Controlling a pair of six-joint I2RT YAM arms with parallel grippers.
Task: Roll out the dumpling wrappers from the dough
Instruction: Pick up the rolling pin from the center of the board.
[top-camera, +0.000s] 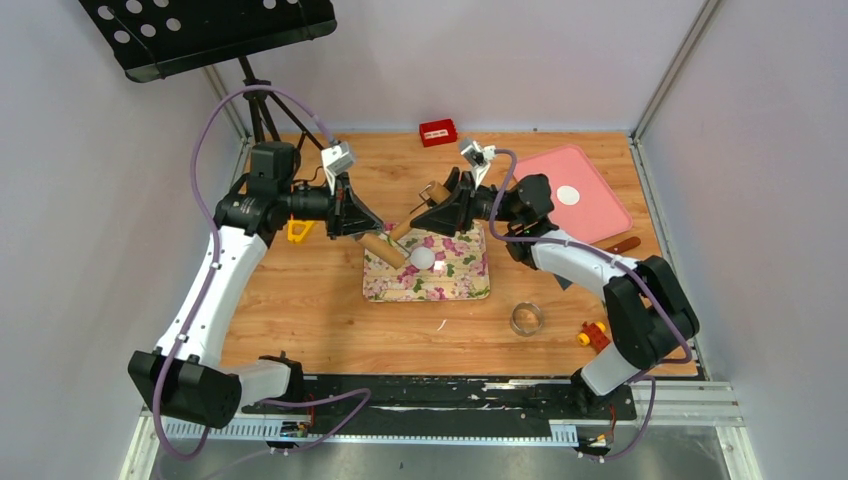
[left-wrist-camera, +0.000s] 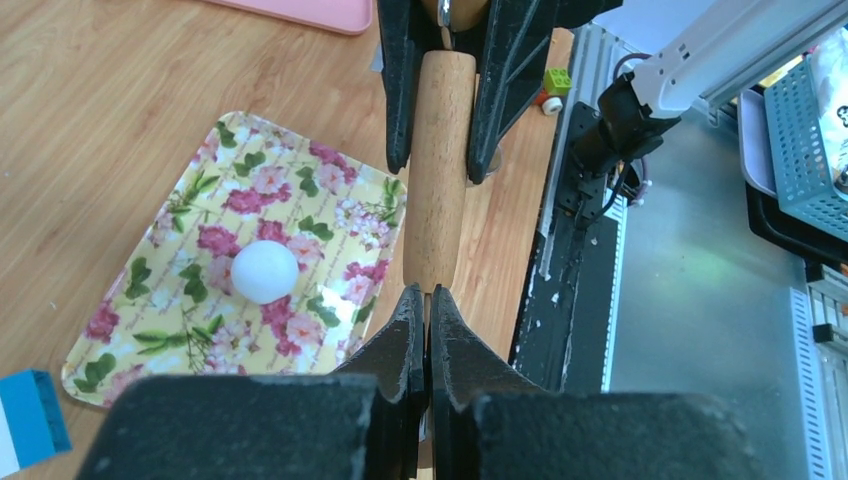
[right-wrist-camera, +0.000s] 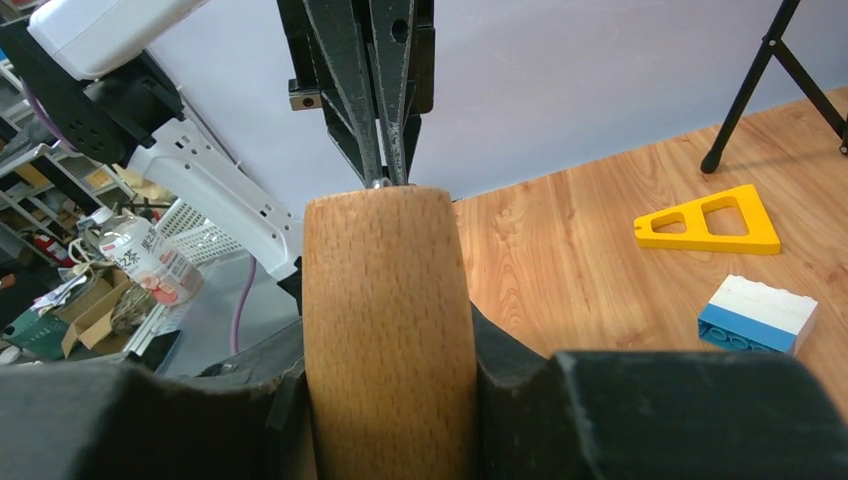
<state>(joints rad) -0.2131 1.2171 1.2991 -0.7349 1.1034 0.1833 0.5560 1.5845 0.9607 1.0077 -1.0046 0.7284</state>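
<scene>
Your right gripper (right-wrist-camera: 388, 380) clamps the sides of the light wooden cylindrical rolling pin (left-wrist-camera: 440, 170); your left gripper (left-wrist-camera: 428, 300), nearly pressed together, pinches its thin metal end.

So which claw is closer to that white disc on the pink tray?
Right. The right gripper holds one end of the rolling pin, with the white disc off to its right on the pink tray; the left gripper holds the pin's other end, further away.
</scene>
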